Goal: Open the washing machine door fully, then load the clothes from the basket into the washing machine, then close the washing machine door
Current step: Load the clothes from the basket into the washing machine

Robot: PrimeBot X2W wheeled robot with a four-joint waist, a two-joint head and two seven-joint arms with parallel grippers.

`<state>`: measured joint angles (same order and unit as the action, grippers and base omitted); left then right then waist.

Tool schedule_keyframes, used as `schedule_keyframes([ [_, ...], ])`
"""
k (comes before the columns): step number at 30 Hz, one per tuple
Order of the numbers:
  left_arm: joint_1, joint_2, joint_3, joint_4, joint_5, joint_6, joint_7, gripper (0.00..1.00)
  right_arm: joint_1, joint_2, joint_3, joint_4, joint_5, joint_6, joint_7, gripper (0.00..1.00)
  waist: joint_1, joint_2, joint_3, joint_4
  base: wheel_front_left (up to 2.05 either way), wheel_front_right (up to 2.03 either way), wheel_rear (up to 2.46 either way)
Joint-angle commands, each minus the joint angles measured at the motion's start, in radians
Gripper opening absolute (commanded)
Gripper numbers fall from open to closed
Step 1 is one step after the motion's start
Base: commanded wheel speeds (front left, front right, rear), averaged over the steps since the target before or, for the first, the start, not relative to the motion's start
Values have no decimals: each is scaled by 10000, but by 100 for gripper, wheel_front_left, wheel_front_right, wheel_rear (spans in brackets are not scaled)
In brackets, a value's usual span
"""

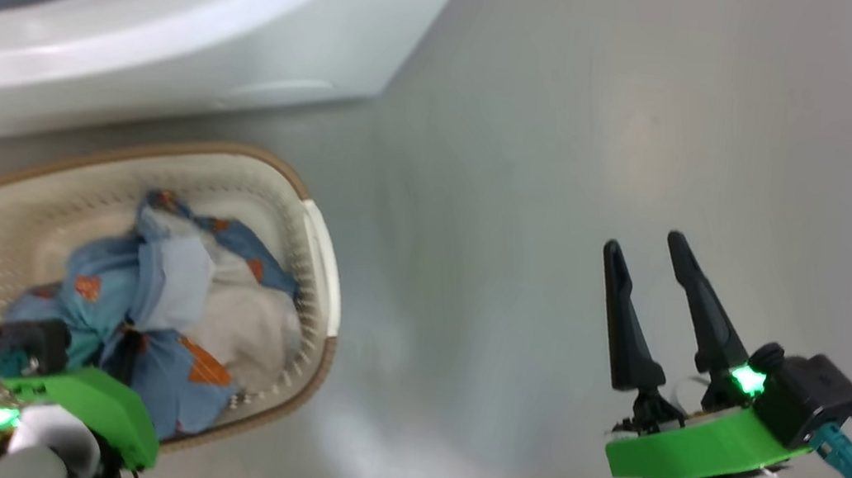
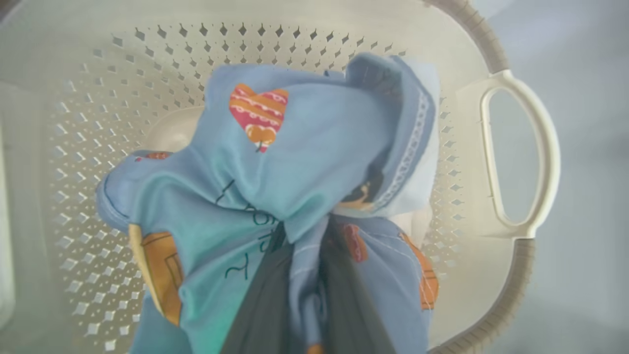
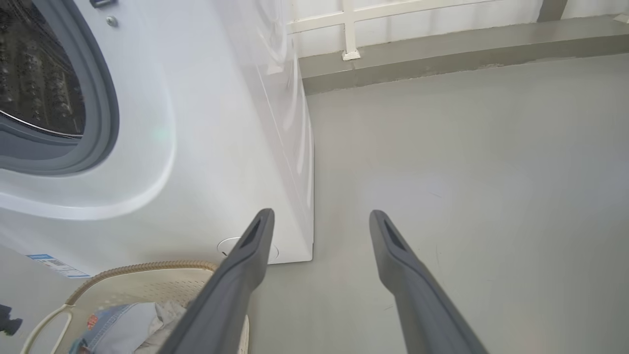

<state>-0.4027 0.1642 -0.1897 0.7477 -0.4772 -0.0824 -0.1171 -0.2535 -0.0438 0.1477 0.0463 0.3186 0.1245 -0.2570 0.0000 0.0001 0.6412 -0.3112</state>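
Left end effector point(image 2: 303, 236): nearest, low at the near left. Its two dark fingers are pinched shut on a bunched fold of the light blue garment point(image 2: 314, 147) of soft fabric with orange prints.
Held cloth: inside the basket, drawn into a peak at the fingers while the rest drapes down. The pinch on a gathered fold looks meant to lift the piece clear in one go.
Plain white garment point(image 1: 256, 323): lies in the same basket, beneath and to the right of the blue one. It is not visibly gripped.
Cream-white perforated plastic basket point(image 1: 45, 219): rounded, brown-rimmed, standing on the grey floor point(image 1: 575, 127) just before the machine, probably so the carry is short.
Right end effector point(image 1: 644, 246): at the right, well apart from the basket. Its fingers are spread wide and hold nothing, likely parked out of the way.
White boxy washing machine point(image 1: 215, 18): far left. The steel drum point(image 3: 34, 73) and grey rubber seal point(image 3: 100, 113) show with no glass over them, so the door is judged swung open.
Task stage: loading looks just begun, with both pieces in the basket.
Hidden: the left fingertips are buried in fabric, so the depth of the bite is unclear, as is whether white cloth is caught too. The green wrist mount point(image 1: 95, 401) covers the basket's near edge. The machine is cut off at the frame edge, and the head view is blurred.
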Motion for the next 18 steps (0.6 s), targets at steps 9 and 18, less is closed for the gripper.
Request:
schedule_keyframes([
  [9, 1616, -395, 93, -777, -274, 176, -670, 0, 1223, -64, -115, 20, -593, 62, -48, 100, 0, -1, -2806, 1476, 0, 0, 0],
  [18, 2875, -671, -57, -1741, -328, 398, -1076, 0, 2183, -64, -286, 160, -919, 62, -48, 100, 0, -1, -4162, 1887, 0, 0, 0],
])
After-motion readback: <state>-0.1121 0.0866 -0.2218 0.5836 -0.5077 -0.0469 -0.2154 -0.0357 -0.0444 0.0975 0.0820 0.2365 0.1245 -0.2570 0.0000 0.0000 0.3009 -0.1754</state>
